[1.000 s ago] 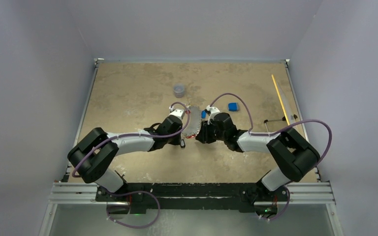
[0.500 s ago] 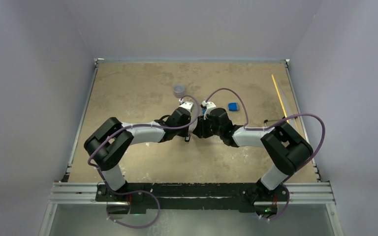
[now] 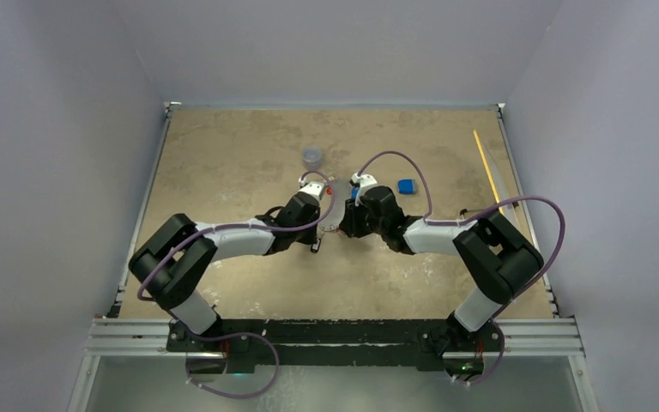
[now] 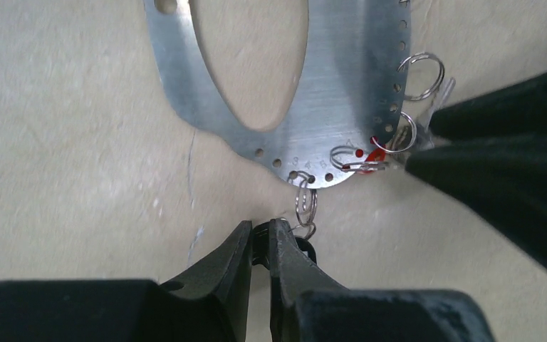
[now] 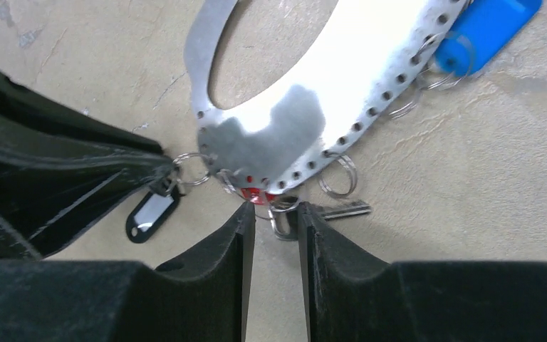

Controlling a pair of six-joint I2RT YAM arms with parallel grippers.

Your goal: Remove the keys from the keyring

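- Both arms have drawn in toward the table's middle since a second ago, and the left arm, which crowded up against the right one half a second back, has eased off a little to its own side.
- Left gripper (image 4: 260,246): jaws nearly shut, pinching something thin at the tips. It looks like the black tag (image 5: 152,211) hanging off a small split ring (image 4: 305,206), but the contact itself is hidden.
- Right gripper (image 5: 271,221): jaws partly open, straddling a split ring and the red key head (image 5: 255,194) at the keyring's edge. Whether they grip it I cannot tell.
- Keyring (image 4: 327,107): flat silver oval lying on the table (image 3: 223,154) between the two grippers, holes punched round its rim, several small rings threaded through.
- Keys: a silver key blade (image 5: 338,209) lies just beside the right fingertips; a blue tag (image 5: 486,28) sits at the far rim.
- Further out: grey cup (image 3: 312,158), blue block (image 3: 406,185), yellow stick (image 3: 487,171), all apart from the work.
- Judgement: one side should hold steady while the other works its split ring round and out of its hole, pulling along the ring's coil rather than straight away, or the whole oval will drag.
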